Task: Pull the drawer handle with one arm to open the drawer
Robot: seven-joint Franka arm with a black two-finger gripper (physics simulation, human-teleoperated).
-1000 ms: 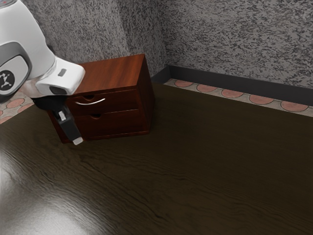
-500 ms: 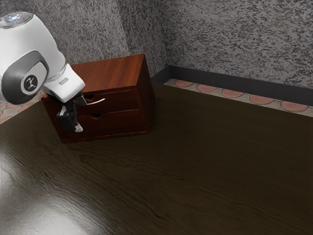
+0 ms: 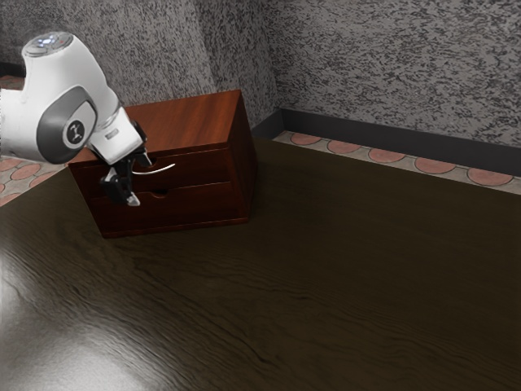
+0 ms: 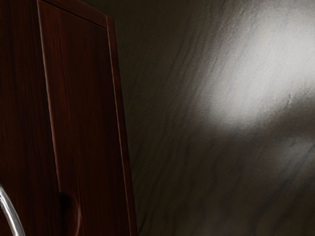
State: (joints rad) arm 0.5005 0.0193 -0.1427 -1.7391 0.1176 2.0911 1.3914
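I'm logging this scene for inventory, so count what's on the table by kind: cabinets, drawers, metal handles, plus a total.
Cabinet: 1
Drawers: 2, upper drawer and lower drawer
Metal handle: 1
Total: 4

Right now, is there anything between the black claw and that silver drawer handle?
Nothing. In the exterior view the gripper sits close beside the silver handle, and only the top drawer's bare wooden front shows between them.

We have bare tabletop (image 3: pixel 342 277) before the two-drawer cabinet (image 3: pixel 203 122) and toward the exterior view's right; the speckled wall (image 3: pixel 163 49) stands close behind it.
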